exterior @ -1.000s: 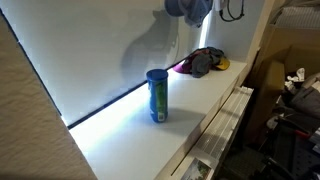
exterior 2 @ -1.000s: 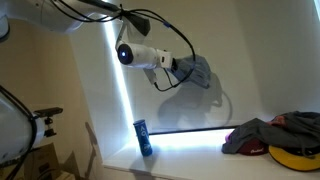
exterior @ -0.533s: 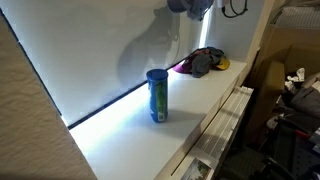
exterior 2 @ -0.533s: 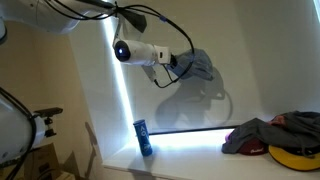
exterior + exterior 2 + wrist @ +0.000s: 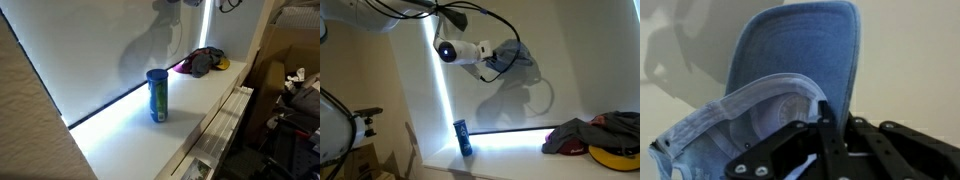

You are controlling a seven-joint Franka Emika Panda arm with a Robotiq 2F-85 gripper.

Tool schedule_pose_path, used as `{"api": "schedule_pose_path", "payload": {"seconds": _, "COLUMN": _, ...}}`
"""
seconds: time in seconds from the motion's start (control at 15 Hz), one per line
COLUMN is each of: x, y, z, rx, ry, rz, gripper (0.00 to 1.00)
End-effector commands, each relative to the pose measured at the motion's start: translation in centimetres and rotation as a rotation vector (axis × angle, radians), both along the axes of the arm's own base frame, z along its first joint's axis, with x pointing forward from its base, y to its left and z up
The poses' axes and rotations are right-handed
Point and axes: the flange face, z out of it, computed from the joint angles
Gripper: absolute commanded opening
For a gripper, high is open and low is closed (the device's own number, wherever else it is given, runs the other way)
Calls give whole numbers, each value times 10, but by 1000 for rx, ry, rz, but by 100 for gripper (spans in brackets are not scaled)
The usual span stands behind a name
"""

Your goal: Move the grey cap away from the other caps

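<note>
the pincer [image 5: 826,118], clamped on the grey cap [image 5: 523,62], holds it high above the counter [image 5: 195,110], well apart from the other caps [image 5: 582,136], apparently mid-carry; next it likely needs lowering onto bare counter near the blue canister [image 5: 157,96]

No readable text, even on the canister [image 5: 157,95].

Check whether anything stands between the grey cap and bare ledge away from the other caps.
Nothing visible. The gripper holds the grey cap high in the air; beyond the other caps, only a canister stands on the ledge.
</note>
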Motion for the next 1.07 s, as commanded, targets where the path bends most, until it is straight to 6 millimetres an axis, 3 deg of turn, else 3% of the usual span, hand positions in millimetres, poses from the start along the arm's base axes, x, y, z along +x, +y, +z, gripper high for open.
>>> {"api": "schedule_pose_path", "payload": {"seconds": 0.0, "x": -1, "y": 1, "z": 0, "rx": 9, "ry": 2, "rz": 1, "gripper": 16}}
{"api": "schedule_pose_path", "payload": {"seconds": 0.13, "x": 0, "y": 1, "z": -1, "rx": 17, "ry": 4, "rz": 6, "gripper": 32}}
{"api": "schedule_pose_path", "payload": {"seconds": 0.47, "x": 0, "y": 2, "z": -3, "rx": 20, "ry": 7, "rz": 9, "gripper": 34}}
{"api": "schedule_pose_path", "payload": {"seconds": 0.53, "x": 0, "y": 2, "z": -3, "rx": 20, "ry": 7, "rz": 9, "gripper": 59}}
{"api": "schedule_pose_path", "payload": {"seconds": 0.6, "x": 3, "y": 11, "z": -9, "rx": 141, "ry": 81, "rz": 40, "gripper": 61}}
{"api": "schedule_pose_path", "payload": {"seconds": 0.73, "x": 1, "y": 23, "z": 11, "rx": 247, "ry": 62, "rz": 92, "gripper": 74}}
{"api": "schedule_pose_path", "payload": {"seconds": 0.8, "x": 1, "y": 14, "z": -3, "rx": 167, "ry": 57, "rz": 68, "gripper": 56}}
{"api": "schedule_pose_path", "payload": {"seconds": 1.0, "x": 2, "y": 26, "z": 6, "rx": 232, "ry": 58, "rz": 102, "gripper": 74}}
